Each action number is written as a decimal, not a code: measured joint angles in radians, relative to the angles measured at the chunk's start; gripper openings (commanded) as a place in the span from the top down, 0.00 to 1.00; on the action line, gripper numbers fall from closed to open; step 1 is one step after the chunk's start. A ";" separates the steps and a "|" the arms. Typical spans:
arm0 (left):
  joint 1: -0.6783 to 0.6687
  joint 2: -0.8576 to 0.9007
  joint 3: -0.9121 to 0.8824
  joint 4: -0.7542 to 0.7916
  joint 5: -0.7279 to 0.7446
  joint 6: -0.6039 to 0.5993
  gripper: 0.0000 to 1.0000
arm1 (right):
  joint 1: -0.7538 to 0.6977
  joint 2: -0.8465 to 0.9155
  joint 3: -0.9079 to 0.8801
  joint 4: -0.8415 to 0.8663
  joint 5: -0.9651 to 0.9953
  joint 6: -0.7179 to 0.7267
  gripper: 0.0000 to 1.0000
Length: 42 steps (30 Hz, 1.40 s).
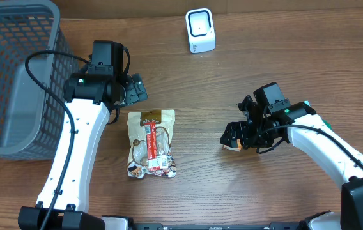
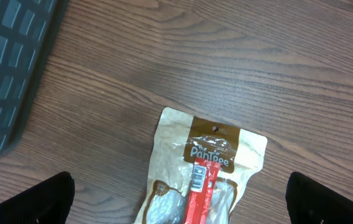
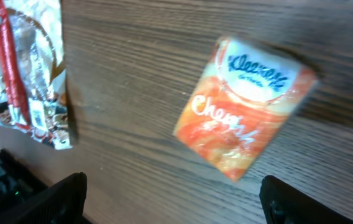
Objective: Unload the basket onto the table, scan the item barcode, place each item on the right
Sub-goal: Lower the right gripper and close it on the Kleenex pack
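Kleenex pack [image 3: 245, 106] lies right of snack pouch [image 1: 151, 142], long axis slanted, logo end pointing away; right gripper [image 3: 176, 205] and left gripper [image 2: 179, 202] gape wide.

My tool [image 2: 183, 202] hangs over the table [image 2: 238, 62], its two dark fingertips [image 2: 43, 199] spread wide in the bottom corners and gripping nothing. Between them a tan snack pouch [image 2: 220, 149] with a brown label and a red strip lies flat on the wood. A grey mesh basket [image 2: 9, 68] fills the upper left.

Overhead straight down on table [image 1: 200, 191], wrist views close, all sharing snack pouch [image 1: 151, 143].
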 measured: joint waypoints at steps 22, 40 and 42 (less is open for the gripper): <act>0.000 0.000 0.000 0.000 0.000 0.000 0.00 | -0.002 0.000 0.000 0.035 0.217 0.323 0.64; 0.000 0.000 0.000 0.000 0.000 0.000 0.00 | -0.002 0.000 -0.151 0.255 0.217 0.404 0.69; 0.000 0.000 0.000 0.000 0.000 0.000 0.00 | -0.002 0.000 -0.151 0.260 0.218 0.406 0.69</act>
